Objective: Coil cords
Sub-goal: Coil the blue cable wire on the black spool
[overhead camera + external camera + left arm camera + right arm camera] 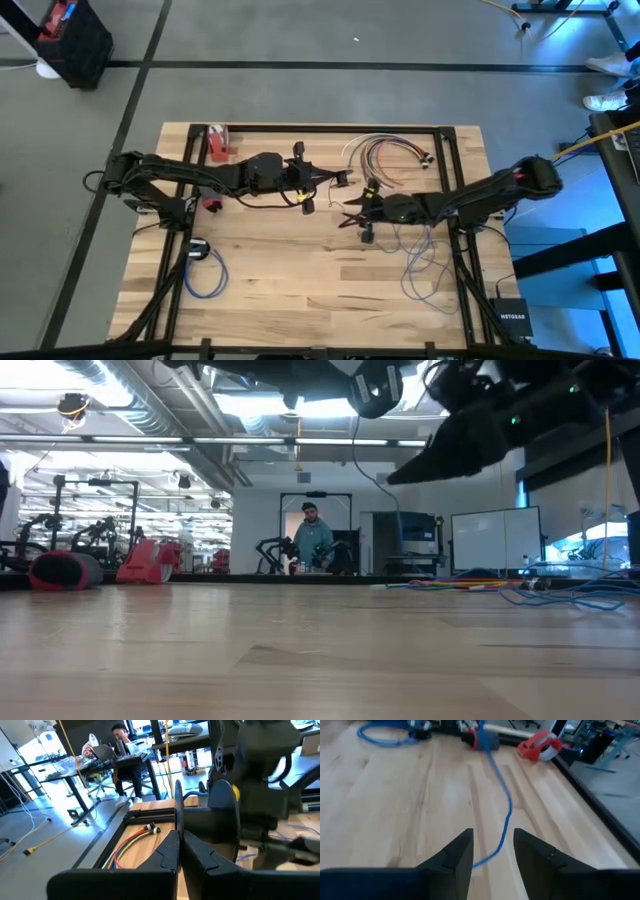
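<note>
A blue cord (pixel 509 810) hangs in the air and passes between the fingers of my open right gripper (pixel 493 845), which hovers low near the table's middle (pixel 350 213). More of the blue cord lies in loose loops (pixel 420 262) near the right edge. My left gripper (pixel 178 851) is shut and held higher, just beyond the right one (pixel 343 178). A bundle of red, orange and white cords (pixel 390 150) lies at the far side. A coiled blue cord (pixel 222 284) rests at the near left. My left gripper is shut, and no cord shows between its fingertips in its wrist view; I cannot tell whether it holds anything. My right gripper stands with one finger (pixel 460 855) on each side of the blue cord; I cannot tell whether either finger touches it.
A red tape dispenser (pixel 217 143) sits at the far left beside the black frame rail (pixel 330 128). A black box (pixel 510 315) lies at the near right. A seated person (pixel 122 745) is in the room beyond. Bare wood (pixel 300 280) lies near the front edge.
</note>
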### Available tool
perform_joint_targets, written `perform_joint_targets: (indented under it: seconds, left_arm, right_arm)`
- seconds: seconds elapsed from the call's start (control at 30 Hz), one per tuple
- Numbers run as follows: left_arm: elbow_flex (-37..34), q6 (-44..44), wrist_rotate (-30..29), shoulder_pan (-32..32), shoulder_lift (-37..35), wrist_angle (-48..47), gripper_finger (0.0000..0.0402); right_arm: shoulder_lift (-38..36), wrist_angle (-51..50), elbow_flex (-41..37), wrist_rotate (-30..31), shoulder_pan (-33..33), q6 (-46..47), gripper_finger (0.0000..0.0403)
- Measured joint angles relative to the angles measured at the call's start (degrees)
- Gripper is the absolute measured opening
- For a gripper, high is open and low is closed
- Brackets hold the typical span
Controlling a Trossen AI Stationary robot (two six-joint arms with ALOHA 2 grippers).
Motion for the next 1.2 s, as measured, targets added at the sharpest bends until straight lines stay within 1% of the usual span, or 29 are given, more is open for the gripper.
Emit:
perform_joint_targets:
  seconds: [0.23,0.37,0.5,0.6,0.7,0.77,0.9,0.97,1.03,1.1,1.2]
  left_arm:
    - [0.00,-0.02,0.00,0.00,0.00,-0.01,0.0004]
    - [0.00,0.00,0.00,0.00,0.00,-0.05,0.0005]
    - [0.00,0.01,0.00,0.00,0.00,-0.46,0.0005]
    - [0.00,0.07,0.00,0.00,0.00,-0.46,0.0005]
    - [0.00,0.06,0.00,0.00,0.00,-1.51,0.0005]
    - [0.00,0.34,-0.01,0.00,0.02,-1.83,0.0005]
    - [0.00,0.37,-0.02,-0.01,0.02,-1.83,0.0005]
    - [0.00,0.39,-0.02,-0.22,0.02,-2.19,0.0005]
    - [0.00,0.52,-0.02,-0.31,0.02,-2.02,0.0005]
    - [0.00,0.68,-0.02,-0.31,0.02,-1.78,0.0005]
    - [0.00,0.63,-0.01,-0.31,0.02,-1.76,0.0005]
  right_arm:
    - [3.50,0.32,1.44,0.38,-0.02,0.44,0.0145]
    - [3.81,0.12,1.44,4.88,-0.04,0.46,0.0133]
    - [3.81,-0.53,1.48,5.29,-0.04,-0.10,0.0104]
    - [3.81,-1.59,1.47,5.91,-0.04,-1.49,0.0069]
    - [3.72,-2.50,1.48,7.23,-0.04,-2.59,0.0021]
    - [3.44,-2.74,1.47,7.08,-0.04,-2.62,0.0007]
    - [2.90,-4.32,1.46,8.48,-0.04,-2.62,0.0015]
    - [2.22,-5.67,1.43,9.72,-0.02,-2.45,0.0008]
    - [1.35,-7.13,1.44,9.48,-0.02,-1.55,0.0005]
    - [0.80,-6.99,1.44,7.15,-0.02,1.19,0.0012]
    - [0.68,-6.88,1.46,0.66,-0.04,6.73,0.0036]
